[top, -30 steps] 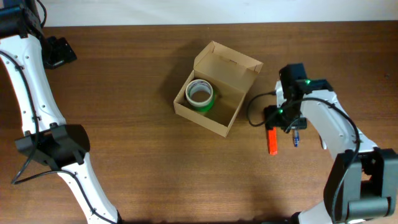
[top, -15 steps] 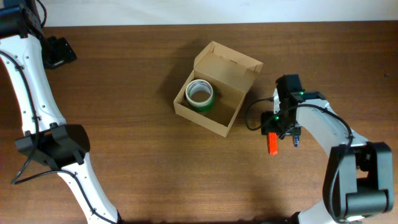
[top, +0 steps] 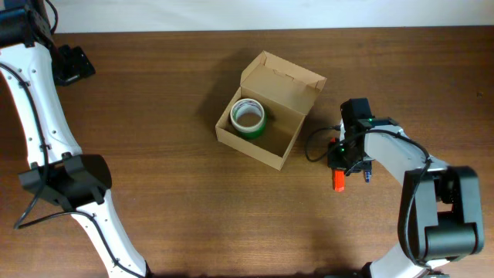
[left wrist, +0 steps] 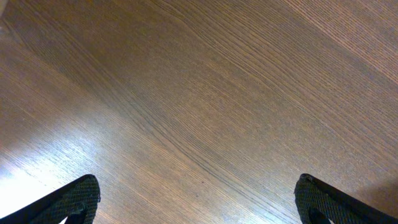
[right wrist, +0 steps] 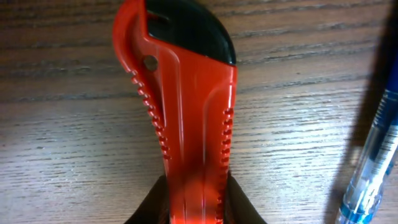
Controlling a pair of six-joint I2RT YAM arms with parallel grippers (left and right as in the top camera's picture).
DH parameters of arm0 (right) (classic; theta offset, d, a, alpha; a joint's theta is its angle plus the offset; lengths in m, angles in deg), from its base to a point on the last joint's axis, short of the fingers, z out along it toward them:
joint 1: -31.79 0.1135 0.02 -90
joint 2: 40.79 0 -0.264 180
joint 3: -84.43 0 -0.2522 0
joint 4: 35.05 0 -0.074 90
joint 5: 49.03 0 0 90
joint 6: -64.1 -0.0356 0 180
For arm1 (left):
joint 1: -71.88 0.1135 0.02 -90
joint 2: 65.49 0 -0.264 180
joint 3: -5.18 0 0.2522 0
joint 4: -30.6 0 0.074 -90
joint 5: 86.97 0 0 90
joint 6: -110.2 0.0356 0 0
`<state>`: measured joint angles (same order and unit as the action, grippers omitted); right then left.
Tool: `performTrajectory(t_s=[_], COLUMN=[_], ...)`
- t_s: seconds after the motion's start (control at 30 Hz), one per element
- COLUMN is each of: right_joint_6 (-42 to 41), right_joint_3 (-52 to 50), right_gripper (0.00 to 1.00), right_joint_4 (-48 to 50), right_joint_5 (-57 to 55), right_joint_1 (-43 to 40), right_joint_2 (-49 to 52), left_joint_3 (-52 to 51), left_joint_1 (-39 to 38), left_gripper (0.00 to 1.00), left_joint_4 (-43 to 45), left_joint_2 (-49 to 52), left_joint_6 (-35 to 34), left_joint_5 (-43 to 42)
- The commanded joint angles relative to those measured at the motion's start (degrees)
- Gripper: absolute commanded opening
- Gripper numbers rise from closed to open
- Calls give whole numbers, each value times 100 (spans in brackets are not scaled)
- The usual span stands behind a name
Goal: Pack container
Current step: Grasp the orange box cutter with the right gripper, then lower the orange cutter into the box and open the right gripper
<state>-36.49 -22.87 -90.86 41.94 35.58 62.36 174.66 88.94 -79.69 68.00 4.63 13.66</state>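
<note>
Right gripper [right wrist: 196, 200] clamps an orange cutter [right wrist: 193, 93]; left gripper [left wrist: 199, 202] spread wide.
Blue pen [right wrist: 373, 155] lies just right; open container [top: 255, 150], left, holds green tape [top: 248, 116].

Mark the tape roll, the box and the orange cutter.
tape roll [top: 252, 130]: overhead view, on its green outer side.
box [top: 285, 121]: overhead view, on the bare floor beside the roll.
cutter [right wrist: 193, 124]: right wrist view, on the middle of the orange handle.
</note>
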Motion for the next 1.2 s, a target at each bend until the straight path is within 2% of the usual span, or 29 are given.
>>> performTrajectory(t_s=[0.0,0.2,0.4,0.53,0.7,0.97,1.17], right_joint_6=[-87,-55,-33,409,1462,2614,3108], right_joint_3=[-15,549,2037,3438,4752,4929,4929], right_gripper=[17,17,18,19,19,19,18], right_joint_4=[48,-455,-1502,-2304,-2988,-3451,-3283], right_joint_5=[192,221,-42,2,643,763,765], right_joint_1=[33,33,33,35,247,1545,2452], right_joint_2=[129,-350,-1038,-1207,-1204,-927,-234], left_joint_3=[-13,-13,-13,-13,-13,-13,-13], left_joint_1=[37,37,37,37,37,37,37], left_gripper=[100,100,100,100,100,100,100], left_joint_4=[-13,-13,-13,-13,-13,-13,-13], left_joint_2=[-96,-96,-96,-96,-96,-96,-96], left_joint_6=[68,68,68,68,68,68,68], left_joint_5=[-37,-37,-37,-37,-37,-37,-37])
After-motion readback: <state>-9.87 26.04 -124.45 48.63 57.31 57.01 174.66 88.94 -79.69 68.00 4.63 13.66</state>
